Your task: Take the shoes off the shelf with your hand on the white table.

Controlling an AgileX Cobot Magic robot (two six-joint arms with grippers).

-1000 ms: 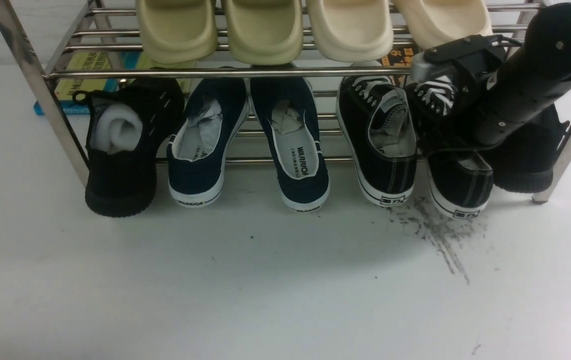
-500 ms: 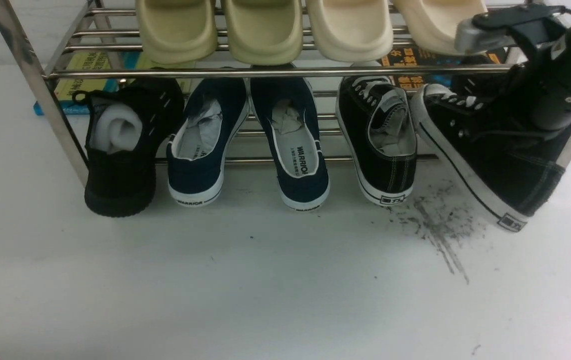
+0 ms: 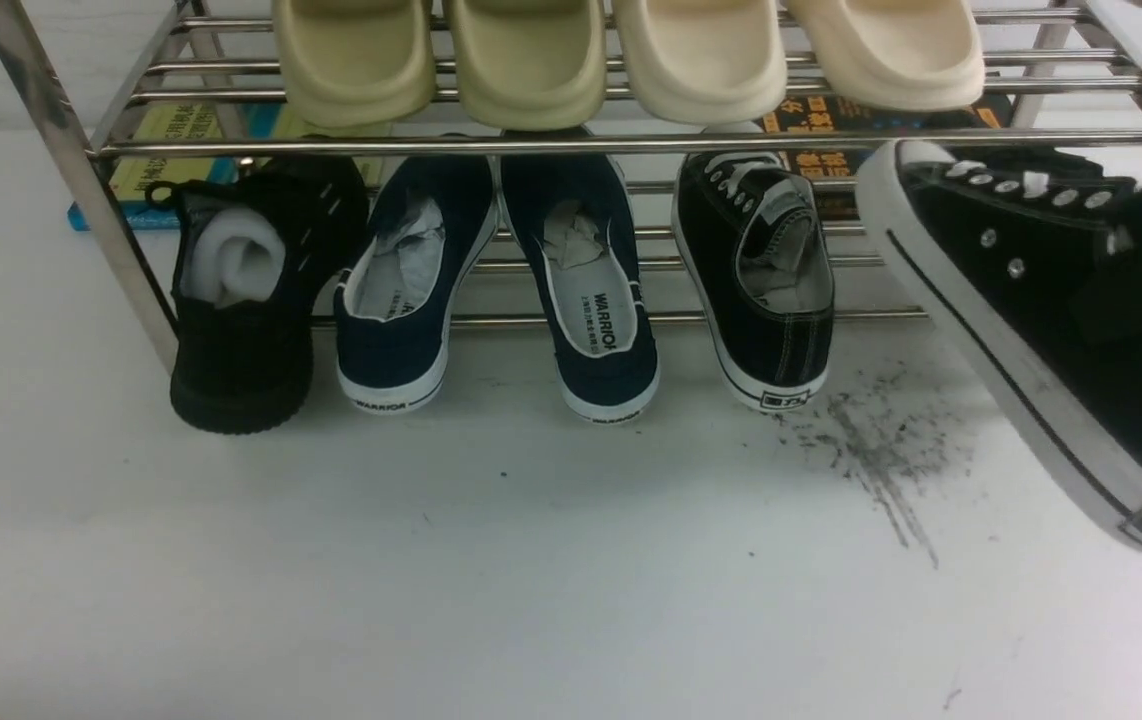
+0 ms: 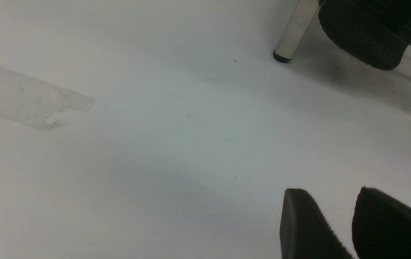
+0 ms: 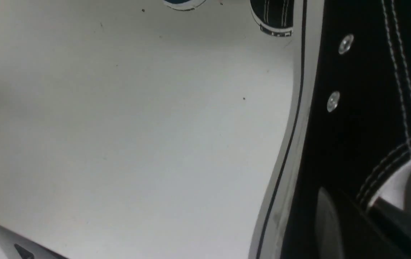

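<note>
a: upper left of the frame?
b: a yellow-green book [image 3: 171,125] lies atop a blue book [image 3: 116,218], flat on the white table [image 3: 531,580].
a: upper right?
b: a black-and-orange book [image 3: 811,160]. soft, even light, faint shadows.

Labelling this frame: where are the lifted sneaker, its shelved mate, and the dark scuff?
lifted sneaker [image 3: 1031,310], front view, black canvas side.
shelved mate [image 3: 781,350], front view, heel.
dark scuff [image 3: 876,460], front view, smear's middle.

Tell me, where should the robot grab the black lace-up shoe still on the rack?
Probably grip the remaining sneaker by its heel rim, pinching across the back wall, coming from the robot's side. Its heel sticks out toward the robot, while the shelf rod covers its toe.
</note>
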